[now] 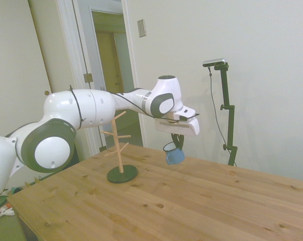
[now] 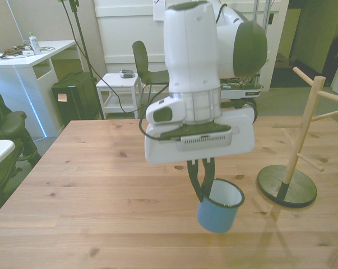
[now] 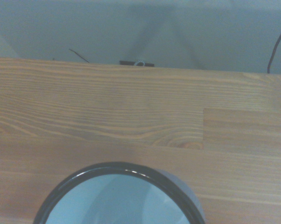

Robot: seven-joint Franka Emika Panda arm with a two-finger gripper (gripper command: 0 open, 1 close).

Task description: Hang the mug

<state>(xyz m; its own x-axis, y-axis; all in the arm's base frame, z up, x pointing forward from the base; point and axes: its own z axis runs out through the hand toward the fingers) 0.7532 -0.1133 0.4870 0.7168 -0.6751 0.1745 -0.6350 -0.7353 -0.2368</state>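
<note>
Above the table (image 1: 201,201), left to right in the side view: the wooden mug tree (image 1: 120,145) stands with bare pegs; the mug (image 1: 174,153) is carried aloft, tilted, the gripper (image 1: 177,141) clamped on its rim. Transport step judged underway; next, the handle must be aligned with a peg.

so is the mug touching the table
Apart. The side view shows the mug hanging from the gripper, clear air above the table.
</note>
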